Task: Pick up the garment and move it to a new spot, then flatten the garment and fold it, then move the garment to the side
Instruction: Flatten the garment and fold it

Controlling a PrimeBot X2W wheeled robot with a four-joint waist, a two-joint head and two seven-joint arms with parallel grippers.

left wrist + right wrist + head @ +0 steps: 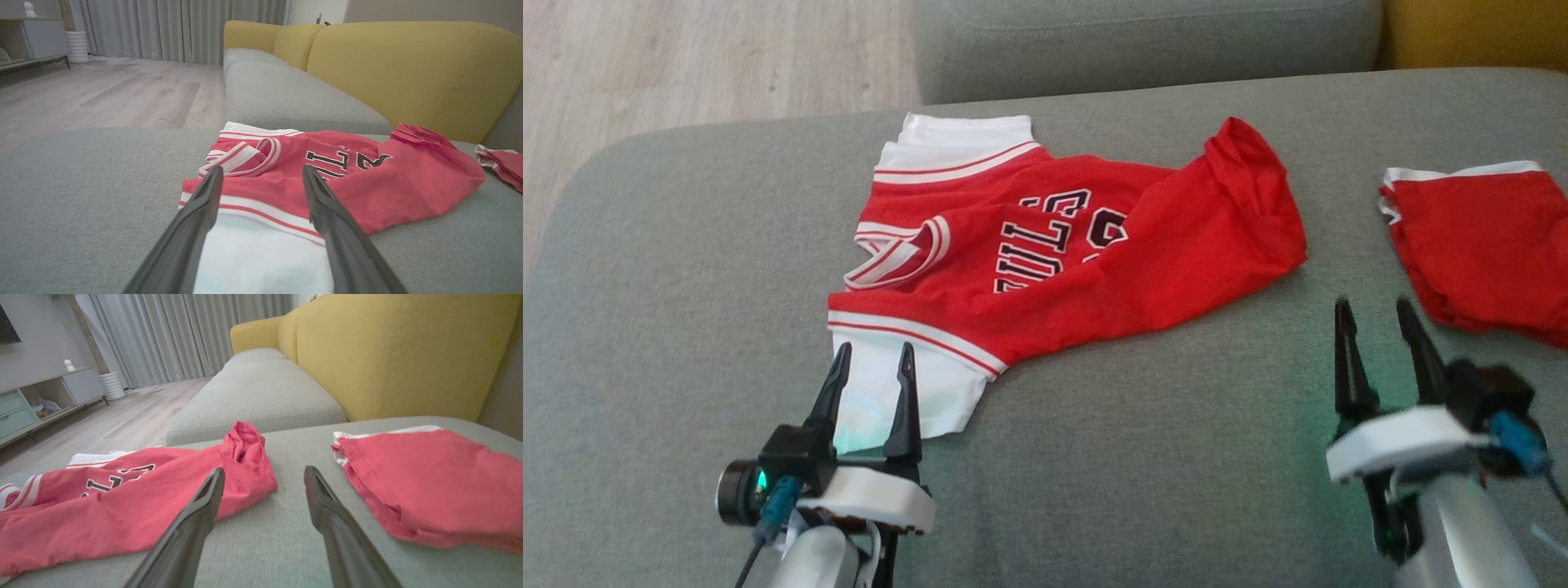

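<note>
The left gripper [262, 169], fingers spread, hovers over the near white edge of the red jersey [408, 183] on the grey cushion [81, 183].

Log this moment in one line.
jersey: rumpled on cushion | left pincer: open, at its white edge | right pincer: open, empty | second red garment: lies right

Soft, even daylight, faint shadows; wrist views w/ wide-angle warp, blurry at bottom edges.
</note>
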